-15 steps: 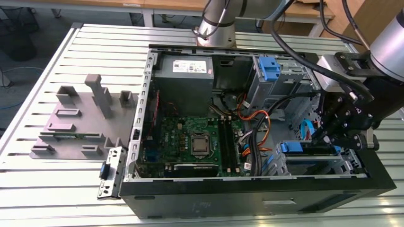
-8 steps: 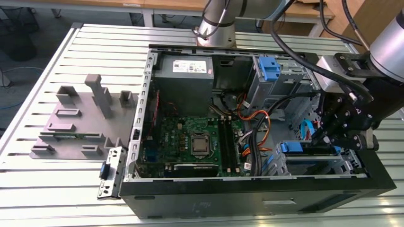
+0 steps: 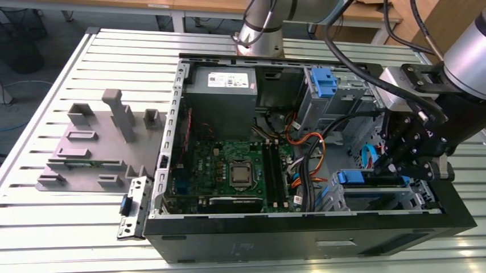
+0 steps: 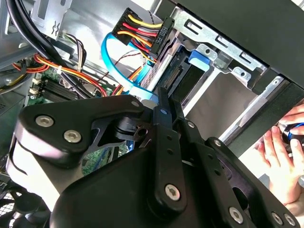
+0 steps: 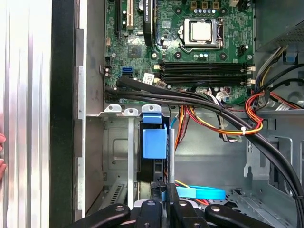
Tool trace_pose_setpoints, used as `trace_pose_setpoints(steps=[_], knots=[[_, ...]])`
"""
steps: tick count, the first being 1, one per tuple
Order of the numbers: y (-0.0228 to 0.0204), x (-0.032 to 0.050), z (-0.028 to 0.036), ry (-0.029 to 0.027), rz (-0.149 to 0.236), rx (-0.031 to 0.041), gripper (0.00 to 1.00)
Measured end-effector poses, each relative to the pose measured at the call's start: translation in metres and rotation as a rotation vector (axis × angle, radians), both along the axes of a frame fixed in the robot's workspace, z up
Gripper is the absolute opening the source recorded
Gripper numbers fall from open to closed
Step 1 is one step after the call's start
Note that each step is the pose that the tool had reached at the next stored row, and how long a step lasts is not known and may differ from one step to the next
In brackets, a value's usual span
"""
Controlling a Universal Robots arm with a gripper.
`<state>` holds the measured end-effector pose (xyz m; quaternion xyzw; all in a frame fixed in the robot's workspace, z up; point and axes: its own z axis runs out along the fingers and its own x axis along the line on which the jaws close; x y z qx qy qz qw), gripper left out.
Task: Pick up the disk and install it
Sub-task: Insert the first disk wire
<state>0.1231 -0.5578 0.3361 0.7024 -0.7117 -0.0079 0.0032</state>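
The disk (image 3: pixel 357 177) sits on edge in the drive cage at the front corner of the open computer case, on the exterior view's right. Its blue rail tab (image 5: pixel 154 141) faces up in the first wrist view, with the dark disk body (image 5: pixel 153 166) below it. In the second wrist view the disk (image 4: pixel 176 76) lies inside the metal cage, blue tab (image 4: pixel 197 59) at its end. My gripper (image 3: pixel 396 168) hangs over this cage. Its thin fingertips (image 5: pixel 159 186) are slightly apart, and the gripper (image 4: pixel 163 95) stands open at the disk's outer end with nothing between its fingers.
A blue flat cable (image 5: pixel 199 193) and bundled power wires (image 5: pixel 213 118) run beside the cage. The motherboard (image 3: pixel 227 170) fills the case floor, with a grey power supply (image 3: pixel 224 85) at the back. A grey slotted tray (image 3: pixel 99 142) lies on the slatted table. A person's hand (image 4: pixel 285 152) is outside the case.
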Motion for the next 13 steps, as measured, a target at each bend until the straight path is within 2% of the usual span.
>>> trace_pose_setpoints(steps=[13], knots=[[-0.0001, 0.0000, -0.0048, 0.0000, 0.000, -0.0003, 0.16]])
